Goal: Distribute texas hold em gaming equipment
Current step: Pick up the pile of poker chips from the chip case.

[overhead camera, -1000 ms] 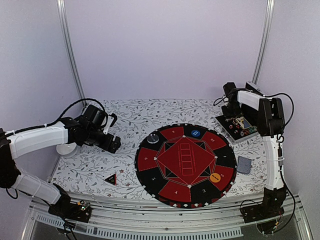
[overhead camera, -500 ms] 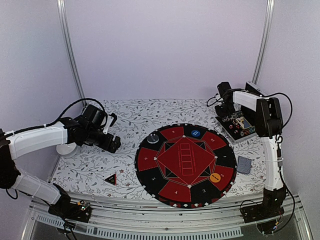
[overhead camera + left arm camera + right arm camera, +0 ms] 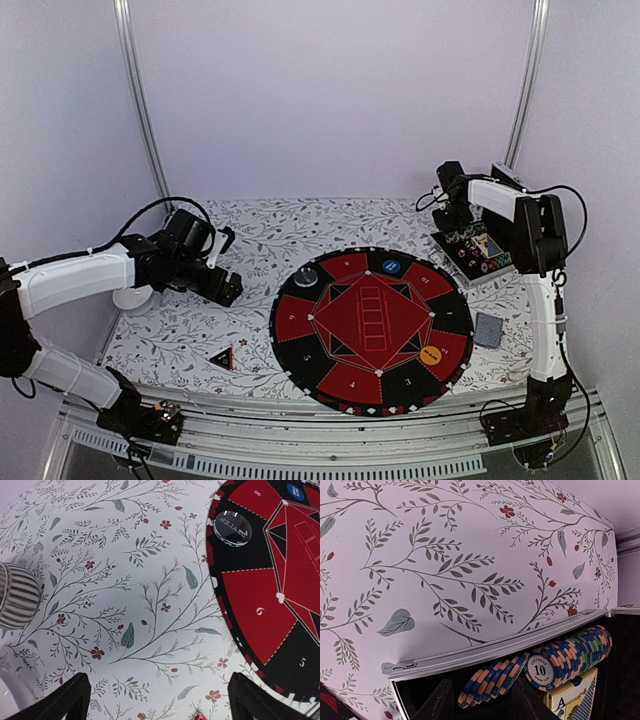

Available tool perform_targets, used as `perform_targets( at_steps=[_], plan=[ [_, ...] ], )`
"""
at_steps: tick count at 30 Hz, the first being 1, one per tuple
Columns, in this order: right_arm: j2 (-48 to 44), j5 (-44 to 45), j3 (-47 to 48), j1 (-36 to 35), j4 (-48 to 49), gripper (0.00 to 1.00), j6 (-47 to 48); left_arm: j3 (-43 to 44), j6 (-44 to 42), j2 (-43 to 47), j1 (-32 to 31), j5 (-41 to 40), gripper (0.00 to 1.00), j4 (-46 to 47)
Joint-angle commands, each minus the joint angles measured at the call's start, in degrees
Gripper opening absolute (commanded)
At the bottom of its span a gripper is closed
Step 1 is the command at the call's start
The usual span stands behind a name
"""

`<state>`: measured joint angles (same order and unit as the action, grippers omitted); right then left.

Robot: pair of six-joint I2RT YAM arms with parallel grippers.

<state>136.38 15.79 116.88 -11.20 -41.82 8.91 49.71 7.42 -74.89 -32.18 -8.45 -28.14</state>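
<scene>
Near edge: the flowered table [image 3: 250, 225] ends at a metal rail just in front of the round mat [image 3: 370, 330], whose near rim lies close to that rail.
Far and side edges: walls close the table in behind the mat and on both sides.
Room to move: the widest stretch of cloth shows left of the mat and behind it.
Right margin: a chip case [image 3: 472, 252] sits just right of the mat's rear, close to the rim. A grey-blue card stack [image 3: 488, 329] lies right of the mat, near the table's right edge.
Left gripper [image 3: 225, 288]: left of the mat over the cloth, fingers spread wide, grasping nothing.
Right gripper [image 3: 453, 218]: behind and right of the mat, over the case's far end. Its fingers are partly parted and nothing is clamped. An orange-blue chip row [image 3: 490, 677] shows in the gap below them; contact cannot be told.
Discs on the mat: dark disc [image 3: 306, 277] at left rear, blue disc [image 3: 391, 267] at rear, orange disc [image 3: 431, 354] at right front.
Triangle [image 3: 221, 358]: on the cloth left of the mat's near side, by the front rail.
</scene>
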Motion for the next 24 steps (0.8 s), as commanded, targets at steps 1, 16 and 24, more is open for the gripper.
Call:
perform_targets(
  at_steps=[1,16,24],
  plan=[
    [-4.0,-0.2,1.3,-0.1,-0.6,0.45,0.1,-0.6,-0.6,0.4,0.6,0.6,0.98,0.8],
    [1.9,1.8,1.8,0.7,-2.4,0.6,-1.3,-0.6,-0.6,0.5,0.6,0.8,0.98,0.8],
    [3.2,1.5,1.7,1.2,-3.3,0.6,-2.0,-0.6,-0.7,0.5,0.7,0.9,0.98,0.8]
  ],
)
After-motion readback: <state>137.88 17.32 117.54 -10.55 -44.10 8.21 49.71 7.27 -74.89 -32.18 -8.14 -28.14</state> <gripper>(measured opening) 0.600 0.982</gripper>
